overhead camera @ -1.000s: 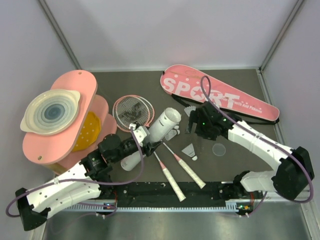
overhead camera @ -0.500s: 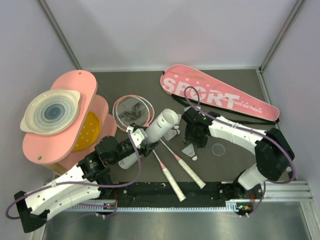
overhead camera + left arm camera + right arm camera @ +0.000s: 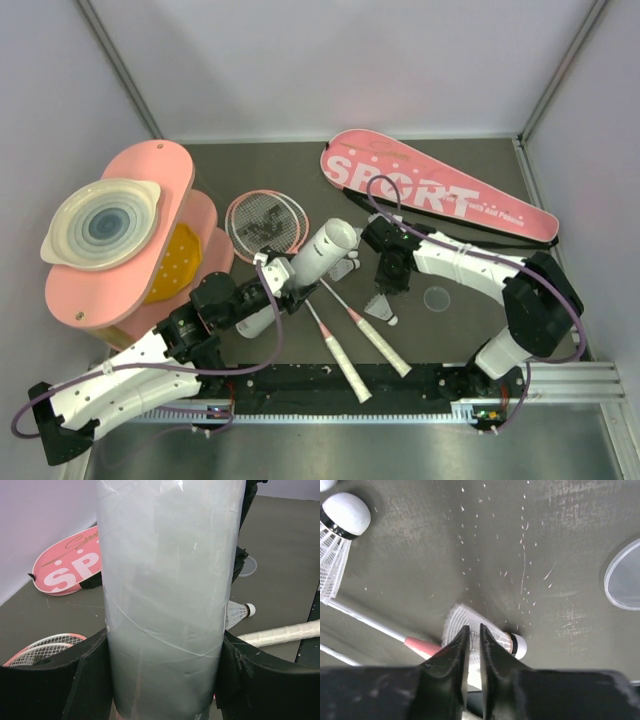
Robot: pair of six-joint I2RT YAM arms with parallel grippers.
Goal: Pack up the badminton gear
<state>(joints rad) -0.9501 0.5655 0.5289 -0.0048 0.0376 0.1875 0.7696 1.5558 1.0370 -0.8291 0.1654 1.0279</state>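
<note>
the small white feather shuttlecock (image 3: 497,636) lies on its side on the dark grey table (image 3: 440,335), its skirt right beside the pink collar of a racket shaft. my right gripper (image 3: 474,630) is down on that skirt, fingers drawn nearly together with only a thin slit between them. i cannot tell whether they have actually pinched the feathers. a second white shuttlecock (image 3: 337,540) lies near, up-left in the right wrist view. a clear round disc (image 3: 625,575) sits flat on the table on the other side, apart from both.

my left gripper (image 3: 165,680) stands wide and is clamped on the long white tube (image 3: 318,255), one black finger on each side. it holds the tube tilted, upper end toward the right arm. beside and under the tube lie the two pink-framed rackets (image 3: 265,220), heads overlapping at the back, white handles splayed toward me. the pink racket-shaped "sport" bag (image 3: 440,190) lies flat at the back right of the table, behind the right arm. the pink rounded boards (image 3: 170,175) carrying a white ringed dish (image 3: 100,222) stand at the far left.
</note>
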